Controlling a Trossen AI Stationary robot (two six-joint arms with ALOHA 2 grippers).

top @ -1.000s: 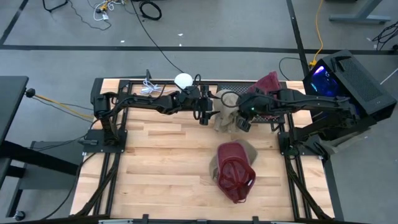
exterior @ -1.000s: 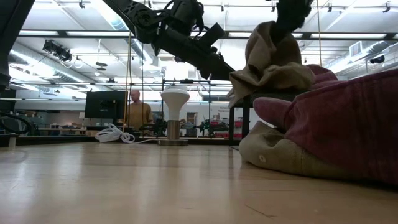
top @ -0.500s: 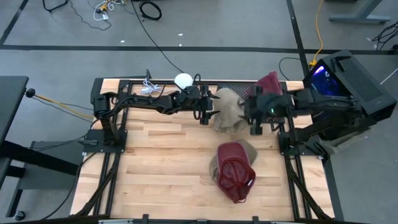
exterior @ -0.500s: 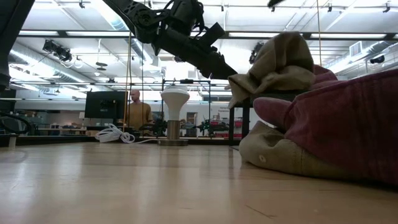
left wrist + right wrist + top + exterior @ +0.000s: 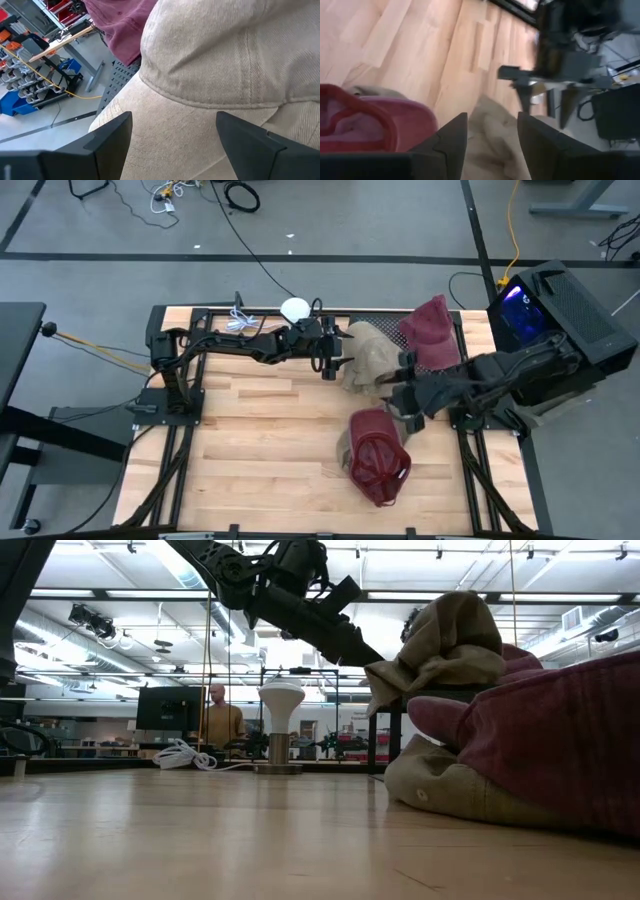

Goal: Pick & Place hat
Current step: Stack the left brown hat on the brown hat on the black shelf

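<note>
Left hand (image 5: 333, 363) wide by tan hat (image 5: 368, 358) over wooden table (image 5: 260, 440), person (image 5: 217, 716) beyond.

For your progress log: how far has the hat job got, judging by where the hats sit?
Done: a red hat sits on the rack at the table's back edge. In hand: the tan hat hangs off the table at the open left gripper; the open right gripper is beside it. Left: the red and tan hats on the table.
</note>
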